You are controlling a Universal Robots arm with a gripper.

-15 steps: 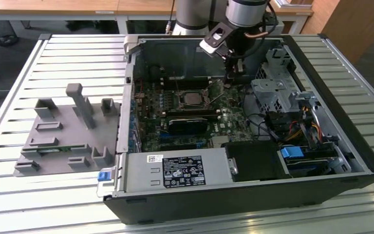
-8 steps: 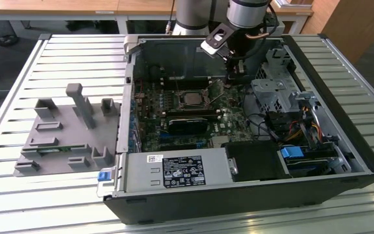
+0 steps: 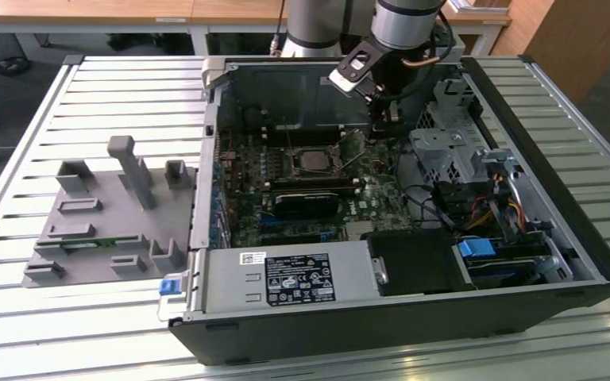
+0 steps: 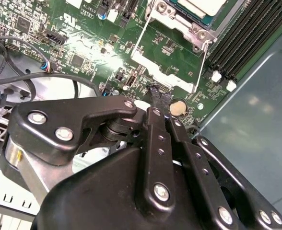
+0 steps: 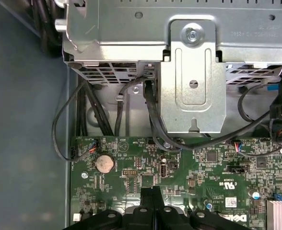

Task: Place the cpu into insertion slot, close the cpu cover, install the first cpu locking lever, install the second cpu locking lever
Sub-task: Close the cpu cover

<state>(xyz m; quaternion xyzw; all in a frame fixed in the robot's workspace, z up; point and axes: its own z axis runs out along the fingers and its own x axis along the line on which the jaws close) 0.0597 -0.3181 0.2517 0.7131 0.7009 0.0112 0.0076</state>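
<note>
- Silver-beige cpu (image 4: 198,5) sits in the insertion slot (image 4: 191,28); placing looks done.
- cpu cover (image 4: 162,72) stands tipped open, so closing it looks like the step in hand.
- Fingers (image 4: 154,101) are pressed together and empty, tips just beside the cover's free edge.
- Closing calls for a steady push on that edge, clear of the board.

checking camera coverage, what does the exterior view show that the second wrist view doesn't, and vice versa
Exterior view: the grey fixture tray on the slatted table, and the power supply in the open computer case. Second wrist view: the coin cell battery beside the shut jaws. Both: the gripper low over the green motherboard, near the insertion slot.
</note>
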